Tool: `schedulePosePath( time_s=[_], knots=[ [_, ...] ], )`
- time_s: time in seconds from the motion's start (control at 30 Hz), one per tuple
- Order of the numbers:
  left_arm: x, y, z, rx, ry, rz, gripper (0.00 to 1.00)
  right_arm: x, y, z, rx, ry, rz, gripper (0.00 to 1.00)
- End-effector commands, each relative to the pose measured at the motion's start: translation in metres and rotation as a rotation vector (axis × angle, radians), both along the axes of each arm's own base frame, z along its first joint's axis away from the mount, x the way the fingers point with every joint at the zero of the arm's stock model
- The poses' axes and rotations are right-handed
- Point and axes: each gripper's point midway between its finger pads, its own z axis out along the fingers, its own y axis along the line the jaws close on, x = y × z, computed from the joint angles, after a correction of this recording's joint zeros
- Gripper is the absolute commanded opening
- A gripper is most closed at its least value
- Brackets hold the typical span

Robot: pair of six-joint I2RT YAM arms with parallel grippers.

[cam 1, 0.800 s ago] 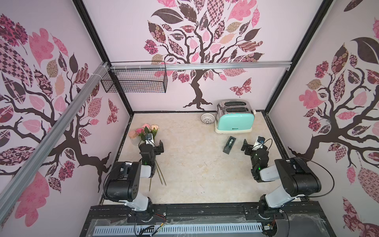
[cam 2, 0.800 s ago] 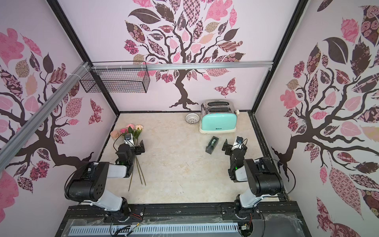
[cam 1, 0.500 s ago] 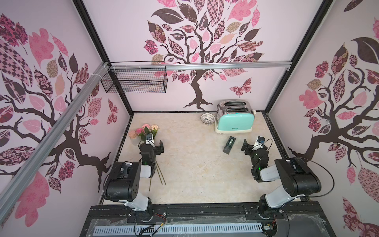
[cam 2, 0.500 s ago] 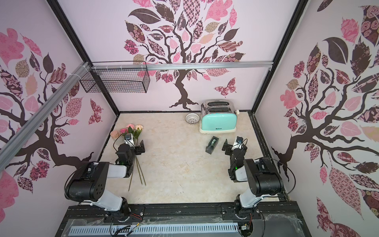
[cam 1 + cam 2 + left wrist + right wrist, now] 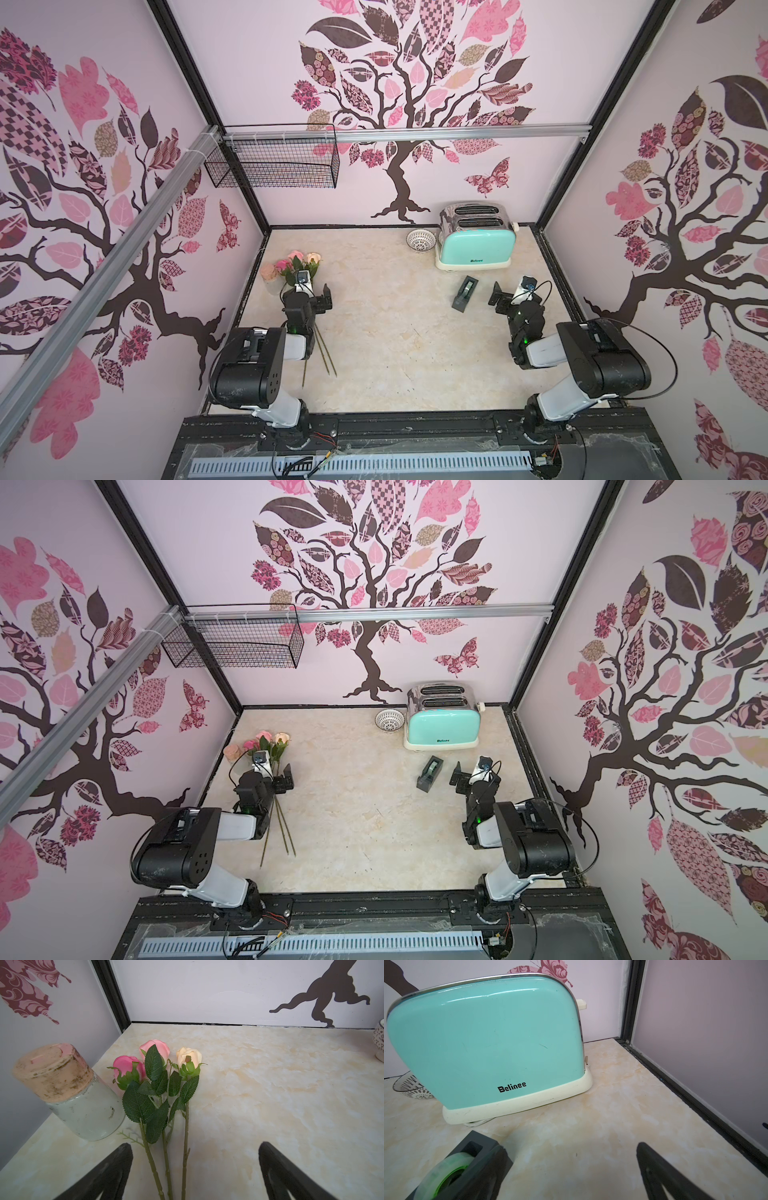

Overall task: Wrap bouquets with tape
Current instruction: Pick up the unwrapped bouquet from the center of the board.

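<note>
While left pincer (image 5: 195, 1145) gapes, bouquets (image 5: 135, 1103) stems cropped | tape (image 5: 446, 1169) half-cropped

Bright, diffuse, even light. Both top views are sharp, though wide-angle distortion splays the walls outward around the toaster (image 5: 476, 249). In the right wrist view, pale highlight streaks run along the toaster's upper edge, a soft shadow lies on the tabletop (image 5: 571, 1136) before it, and the tape (image 5: 444, 1164) nearest the lens is blurred.
</note>
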Motion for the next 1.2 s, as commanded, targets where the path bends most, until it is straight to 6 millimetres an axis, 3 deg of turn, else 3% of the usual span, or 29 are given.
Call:
schedulePosePath(
  time_s=[0.0, 0.27, 0.37, 0.57, 0.67, 0.7, 0.77, 0.83, 1.03, 1.17],
  knots=[
    [0.002, 0.0, 0.003, -0.012, -0.004, -0.016, 0.98, 0.002, -0.001, 0.002, 0.004, -0.008, -0.001, 1.0],
    [0.003, 0.004, 0.001, -0.044, 0.014, -0.032, 0.98, 0.003, -0.001, 0.002, 0.005, -0.005, -0.004, 1.0],
    [0.011, 0.002, 0.024, -0.032, 0.022, -0.038, 0.98, -0.001, -0.001, 0.005, 0.002, -0.023, 0.001, 1.0],
    [0.02, 0.038, 0.083, -0.148, 0.205, 0.255, 0.98, -0.026, -0.012, 0.037, 0.002, -0.112, -0.078, 1.0],
    [0.022, 0.036, 0.105, -0.298, 0.237, 0.296, 0.98, -0.033, -0.025, 0.057, 0.062, -0.144, -0.168, 1.0],
    [0.018, 0.039, 0.108, -0.379, 0.254, 0.334, 0.98, -0.037, -0.034, 0.064, 0.139, -0.163, -0.229, 1.0],
    [0.01, 0.044, 0.109, -0.542, 0.278, 0.398, 0.98, -0.036, -0.034, 0.075, 0.208, -0.169, -0.23, 1.0],
    [0.012, 0.039, 0.114, -0.681, 0.236, 0.344, 0.98, -0.035, -0.029, 0.084, 0.271, -0.17, -0.203, 1.0],
    [0.01, 0.01, 0.122, -0.872, 0.207, 0.181, 0.98, -0.017, -0.025, 0.075, 0.491, 0.007, -0.258, 1.0],
    [0.006, -0.01, 0.127, -0.927, 0.214, 0.085, 0.98, -0.009, -0.001, 0.088, 0.605, -0.031, -0.118, 1.0]
  ],
)
